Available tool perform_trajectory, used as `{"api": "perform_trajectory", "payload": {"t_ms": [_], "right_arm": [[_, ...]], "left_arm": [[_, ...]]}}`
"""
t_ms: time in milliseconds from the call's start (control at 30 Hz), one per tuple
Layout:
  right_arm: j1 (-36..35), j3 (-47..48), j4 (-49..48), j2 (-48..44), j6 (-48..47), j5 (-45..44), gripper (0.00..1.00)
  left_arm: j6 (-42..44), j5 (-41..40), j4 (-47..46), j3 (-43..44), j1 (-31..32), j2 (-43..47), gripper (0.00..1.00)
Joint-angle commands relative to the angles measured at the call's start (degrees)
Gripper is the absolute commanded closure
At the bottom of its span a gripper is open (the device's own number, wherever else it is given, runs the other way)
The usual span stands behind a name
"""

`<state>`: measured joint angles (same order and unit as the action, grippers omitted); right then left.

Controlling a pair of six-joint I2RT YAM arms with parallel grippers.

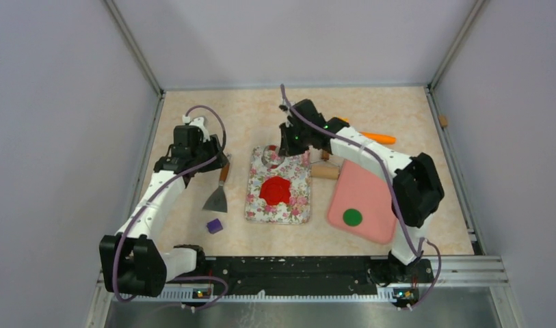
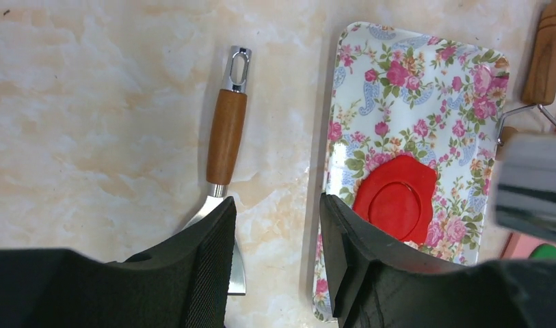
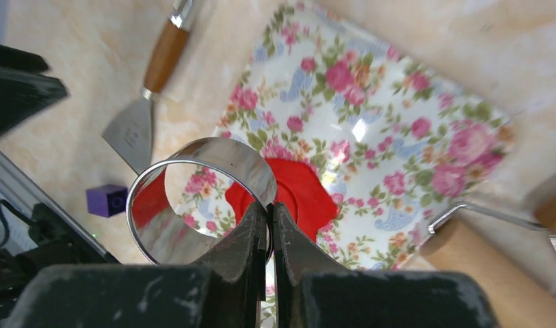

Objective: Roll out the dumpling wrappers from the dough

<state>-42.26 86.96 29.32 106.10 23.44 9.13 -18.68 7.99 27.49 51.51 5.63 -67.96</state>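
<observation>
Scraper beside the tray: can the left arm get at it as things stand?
Likely yes: the open left gripper hangs just over the scraper, whose wooden handle lies bare; nothing is in between.

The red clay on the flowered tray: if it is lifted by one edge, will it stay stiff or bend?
The red clay looks pressed thin and flat, so it would probably droop or tear. A round disc seems cut in it, so this may separate from the ragged rim. It lies flush on the tray and might stick.
</observation>
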Motion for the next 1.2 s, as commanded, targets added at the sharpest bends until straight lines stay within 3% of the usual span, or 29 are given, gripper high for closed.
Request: {"api": "perform_trajectory", "payload": {"t_ms": [0,200,333,633,800,1167], "right_arm": [[3.1,3.6,1.0,-8.5,-4.5,-0.1,1.00],[14.5,-6.9,3.2,-19.3,-10.6,-6.7,1.00],[27.5,-13.4,7.4,-25.4,-17.2,-8.0,1.00],[53.6,-20.9,9.1,-23.2,-23.1,-13.3,1.00],[57.4,-20.9,5.0,-18.7,-23.1,-16.3,1.00],[57.4,-12.2,0.4,-4.8,-24.6,-17.3,1.00]], "left_arm": [[3.5,3.3,-6.0,-0.2,-0.4,0.8,0.48],[6.5,9.5,-11.2,-1.7,-0.3,0.0,0.46],[9.5,13.4,-11.3,-0.2,-0.3,-1.1,0.46],[10.2,16.6,-12.1,1.1,-0.2,-3.1,0.46],[9.5,17.3,-12.6,-0.4,-0.2,-2.4,0.45],[13.1,17.4,-8.9,-0.5,-0.3,-1.3,0.44]]}}
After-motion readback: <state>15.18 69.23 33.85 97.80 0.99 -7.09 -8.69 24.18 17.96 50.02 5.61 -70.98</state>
